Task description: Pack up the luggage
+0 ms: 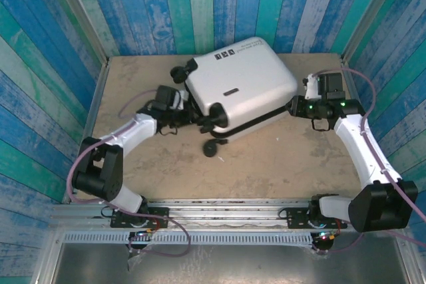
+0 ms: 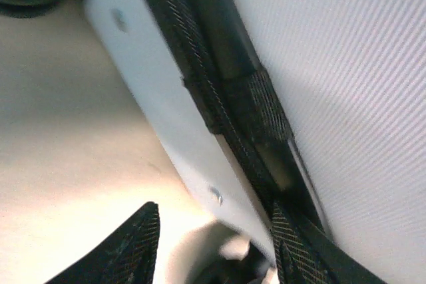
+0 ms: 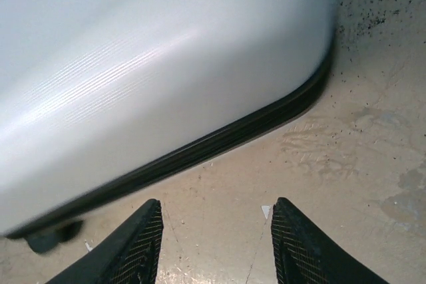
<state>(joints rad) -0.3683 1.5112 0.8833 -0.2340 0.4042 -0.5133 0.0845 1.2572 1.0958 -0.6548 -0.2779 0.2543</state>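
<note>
The luggage [image 1: 241, 83] is seen closed and lying flat at the upper centre of the bench [image 1: 279, 164]. Its seam [image 3: 219, 140] is shut where visible (contents cannot be seen). Packing is judged nearly done, with perhaps zipping left. The left end effector [image 2: 214, 211] straddles the left edge, jaws parted, but whether it clamps cannot be told. The right end effector [image 3: 217, 203] is open over bare bench beside the right corner.

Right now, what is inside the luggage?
Nothing inside shows. The luggage lies on the table with its white shell up and the black zipper seam looking shut, so any contents are covered.
</note>
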